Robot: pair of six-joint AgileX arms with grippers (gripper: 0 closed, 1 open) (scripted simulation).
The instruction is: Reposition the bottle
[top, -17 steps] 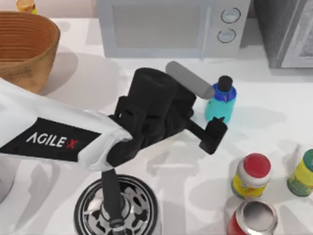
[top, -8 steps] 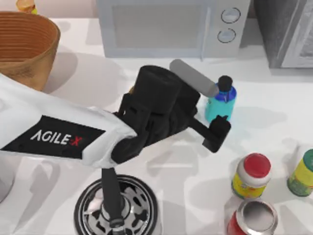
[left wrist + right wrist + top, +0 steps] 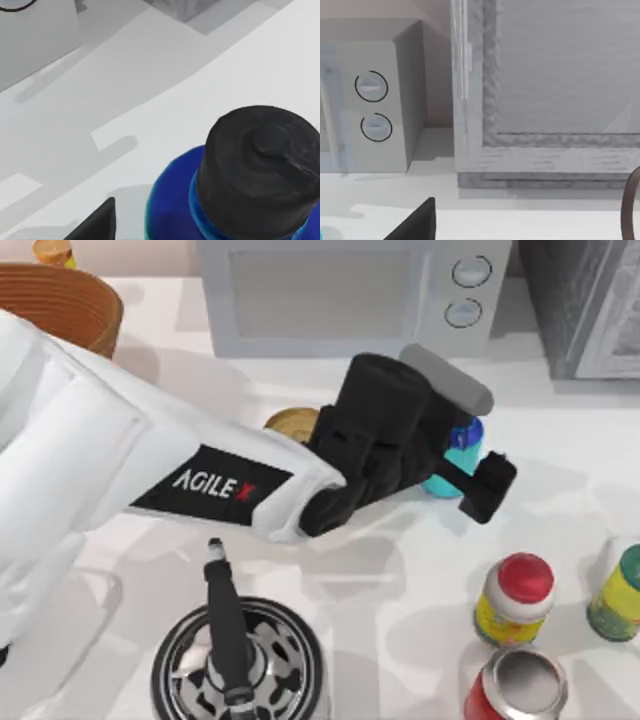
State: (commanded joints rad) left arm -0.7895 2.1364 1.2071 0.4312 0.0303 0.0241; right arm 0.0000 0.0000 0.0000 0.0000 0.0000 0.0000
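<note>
One small cyan bottle (image 3: 462,455) with a dark blue shoulder and a black cap stands upright on the white table (image 3: 560,490), and it sits between the two fingers of my left gripper (image 3: 478,445). In the top view, one grey finger (image 3: 445,379) lies on the far side of the bottle, toward the microwave (image 3: 340,295), and one black fingertip (image 3: 488,488) lies on the near side. In the left wrist view, the bottle's black cap (image 3: 257,167) is very close to the camera, with the blue shoulder ringing it.

I judge this to be the grasping step: the gripper straddles the bottle but has not lifted it. The fingers stand spread, wider than the bottle, and I cannot tell whether either one touches it. The next move calls for pressing the fingers together evenly on the body below the shoulder, then lifting straight up so the bottle does not tip.

Beside the gripper's wrist, on the side away from the bottle, a yellow can (image 3: 292,423) peeks out from under the arm. Nearer me than the gripper stand a yellow bottle with a red cap (image 3: 513,598), a yellow-green bottle with a green cap (image 3: 618,595) and a red can (image 3: 515,685). My right arm is parked; its wrist view faces the microwave's dials (image 3: 372,106).
</note>
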